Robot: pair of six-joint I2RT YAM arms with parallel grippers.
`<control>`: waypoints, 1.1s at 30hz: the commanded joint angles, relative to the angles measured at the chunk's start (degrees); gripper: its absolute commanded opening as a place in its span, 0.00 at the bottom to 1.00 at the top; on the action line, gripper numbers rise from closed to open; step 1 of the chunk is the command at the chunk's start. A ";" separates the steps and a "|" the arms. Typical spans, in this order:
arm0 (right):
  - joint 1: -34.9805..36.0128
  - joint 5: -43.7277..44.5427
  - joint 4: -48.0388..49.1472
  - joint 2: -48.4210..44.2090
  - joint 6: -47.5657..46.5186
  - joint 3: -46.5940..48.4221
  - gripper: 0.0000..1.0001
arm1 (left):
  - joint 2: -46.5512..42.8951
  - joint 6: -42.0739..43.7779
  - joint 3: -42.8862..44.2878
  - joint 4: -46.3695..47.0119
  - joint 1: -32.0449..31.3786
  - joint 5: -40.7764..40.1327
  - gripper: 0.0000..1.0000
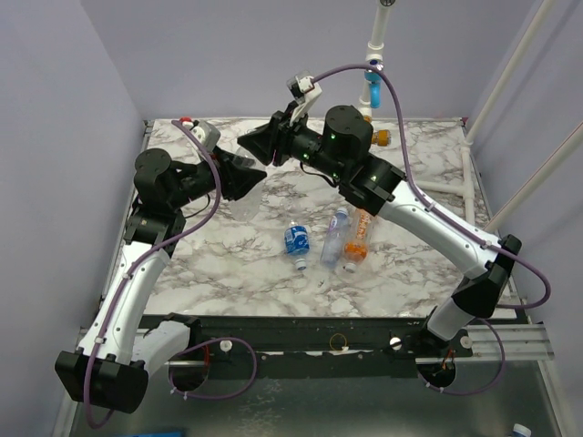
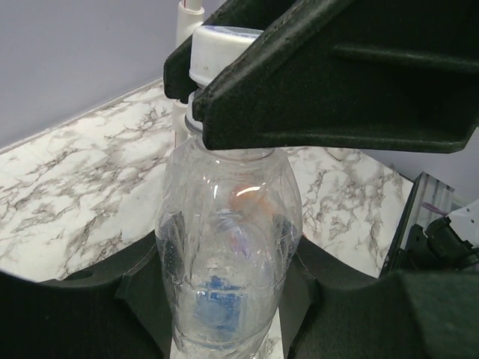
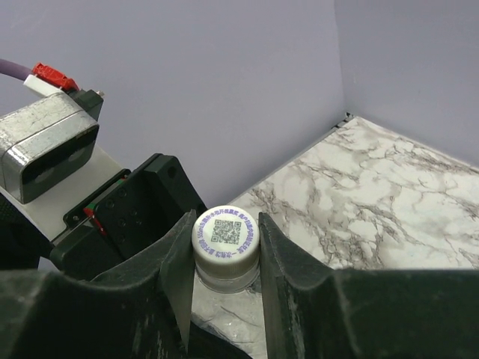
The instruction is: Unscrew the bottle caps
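Two-handed work on the first cap: my left gripper is closed round the upper body of the clear bottle, holding it upright and lifted off the table; I judge the point of that hold is to stop the bottle turning when the top is twisted. My right gripper reaches the neck from the side, drawn in almost shut, its fingers pressed against opposite sides of the white cap, which faces my wrist camera with its printed code showing; nothing else is between them. The cap looks fully seated on the neck, so the unscrewing seems about to start rather than finished. Three more bottles lie close together near the middle of the table, well apart from both grippers: a blue-labelled one, a slim one and an orange one; whether their caps are on is too small to tell. The thin clear wall may buckle or slip if I squeeze unevenly.
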 commanded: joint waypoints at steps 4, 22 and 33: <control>-0.02 -12.62 11.12 -7.24 -3.15 -8.18 0.01 | -0.69 -3.34 0.06 -1.07 -0.08 10.34 0.08; -1.29 -39.48 19.52 -12.12 -1.43 -15.67 0.08 | 0.82 -15.46 2.55 1.92 -1.11 27.57 0.10; -0.65 -4.08 -2.39 -7.45 -1.26 -1.58 0.81 | -0.98 -3.06 0.75 -1.25 -1.11 9.52 0.10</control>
